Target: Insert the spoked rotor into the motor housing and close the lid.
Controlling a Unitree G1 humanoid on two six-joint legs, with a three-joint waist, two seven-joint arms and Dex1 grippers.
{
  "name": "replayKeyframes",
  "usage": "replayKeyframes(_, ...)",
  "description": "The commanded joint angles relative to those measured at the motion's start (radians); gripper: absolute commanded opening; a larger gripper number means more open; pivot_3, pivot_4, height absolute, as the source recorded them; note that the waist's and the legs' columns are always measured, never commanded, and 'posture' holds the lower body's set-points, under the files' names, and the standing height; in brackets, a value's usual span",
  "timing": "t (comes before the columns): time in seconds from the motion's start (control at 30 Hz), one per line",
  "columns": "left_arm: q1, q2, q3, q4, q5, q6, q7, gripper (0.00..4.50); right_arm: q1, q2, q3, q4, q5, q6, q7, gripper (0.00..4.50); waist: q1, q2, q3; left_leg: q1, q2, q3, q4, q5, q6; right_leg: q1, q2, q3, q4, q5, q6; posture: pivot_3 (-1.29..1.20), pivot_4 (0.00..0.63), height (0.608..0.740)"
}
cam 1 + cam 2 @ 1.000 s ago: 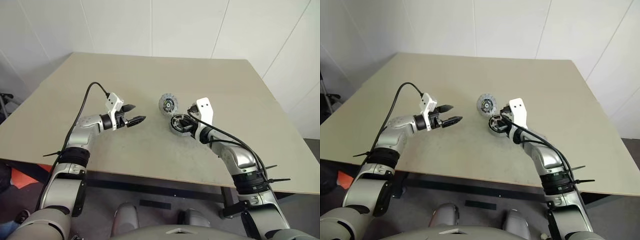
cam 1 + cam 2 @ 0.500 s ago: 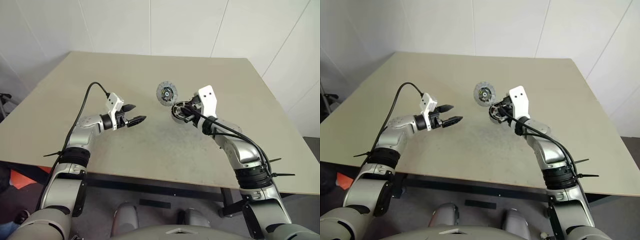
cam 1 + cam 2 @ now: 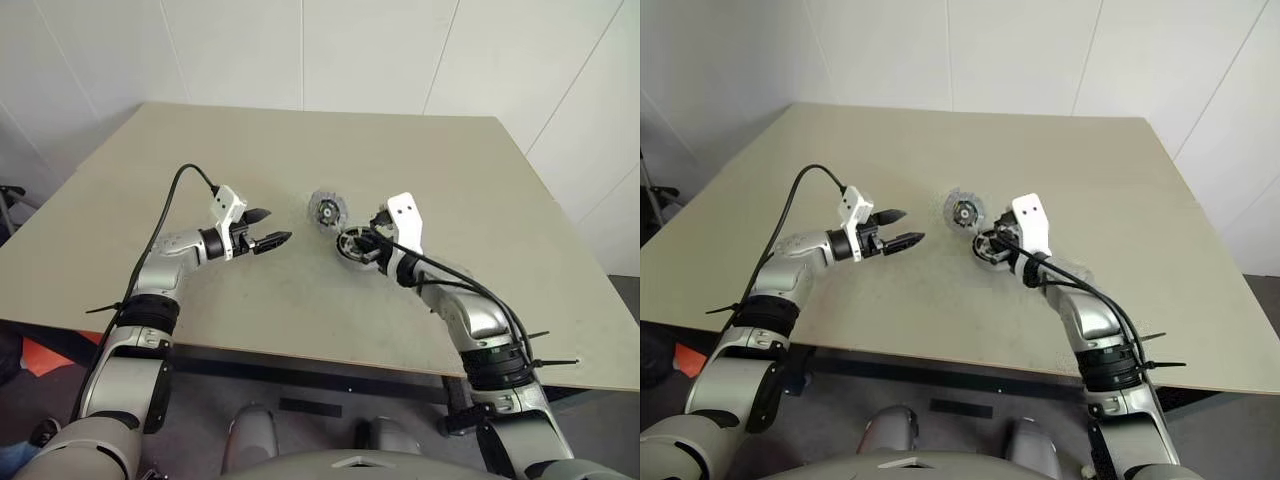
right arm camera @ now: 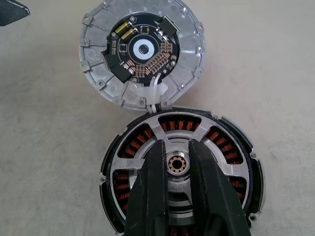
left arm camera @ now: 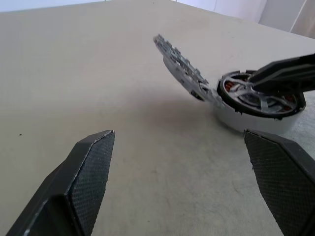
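Right wrist view: rotor (image 4: pixel 179 167) sits in housing (image 4: pixel 256 169), right jaws (image 4: pixel 178 164) nearly together at its hub, perhaps touching. Lid (image 4: pixel 142 51) leans against housing mid-bench. Left jaws (image 3: pixel 275 228) gape wide, empty.

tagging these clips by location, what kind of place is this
Probably a lab or test room, not a home or a factory line. A plain beige table stands against bare white wall panels, and on it lie only the motor housing with the rotor inside and its lid.

Right claw (image 4: pixel 178 184) covers the near half of the spoked rotor (image 4: pixel 179 128); the picture edge crops the motor housing (image 4: pixel 109 162).
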Motion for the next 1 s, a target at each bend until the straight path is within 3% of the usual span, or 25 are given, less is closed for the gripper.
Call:
replayKeyframes(0.03,-0.026,0.009,0.015,-0.017,-0.003,-0.017,-0.001,4.43,-0.001,0.003,-0.029,0.005,0.013,0.003,0.009,1.02,-0.001,0.0,0.0,0.001,0.0,0.0,0.0,0.0,0.0,0.0,0.0,0.0,0.0,0.0,0.0,0.0,0.0,0.74)
replayKeyframes(0.3,-0.02,0.012,0.015,-0.023,-0.004,-0.014,-0.003,4.43,-0.005,-0.013,-0.036,-0.073,0.01,-0.038,0.028,3.75,0.001,0.0,0.0,0.002,0.0,0.0,0.0,0.0,0.001,0.002,0.0,0.0,0.0,-0.001,0.002,0.0,0.0,0.74)
replayKeyframes(0.53,-0.023,0.009,0.013,-0.02,-0.003,-0.016,-0.003,4.43,-0.063,-0.004,-0.058,-0.11,0.023,-0.032,0.024,3.75,-0.001,0.0,0.0,0.002,0.0,0.0,-0.001,0.0,0.001,0.001,0.0,0.0,0.0,0.0,0.0,0.0,0.0,0.74)
replayKeyframes(0.63,-0.025,0.008,0.014,-0.017,-0.003,-0.016,-0.001,4.43,-0.099,-0.005,-0.07,-0.102,0.026,-0.036,0.03,3.2,0.0,0.0,0.0,0.002,0.0,0.0,-0.001,0.0,0.001,0.001,0.0,0.0,0.0,0.0,0.0,0.0,0.0,0.74)
replayKeyframes(0.9,-0.025,0.01,0.018,-0.014,-0.003,-0.018,0.006,4.43,-0.116,0.002,-0.03,-0.019,-0.006,-0.04,0.049,0.36,0.0,0.0,0.0,0.002,0.0,0.0,-0.001,0.0,0.0,0.001,0.0,0.0,0.0,0.0,0.0,0.0,0.0,0.74)
replayKeyframes(1.0,-0.024,0.01,0.019,-0.015,-0.003,-0.018,0.009,4.43,-0.094,0.027,-0.019,0.031,-0.007,-0.023,0.045,0.36,-0.001,0.0,0.0,0.002,0.0,0.0,-0.002,0.0,0.0,0.001,0.0,0.0,0.0,0.0,0.0,0.0,0.0,0.74)
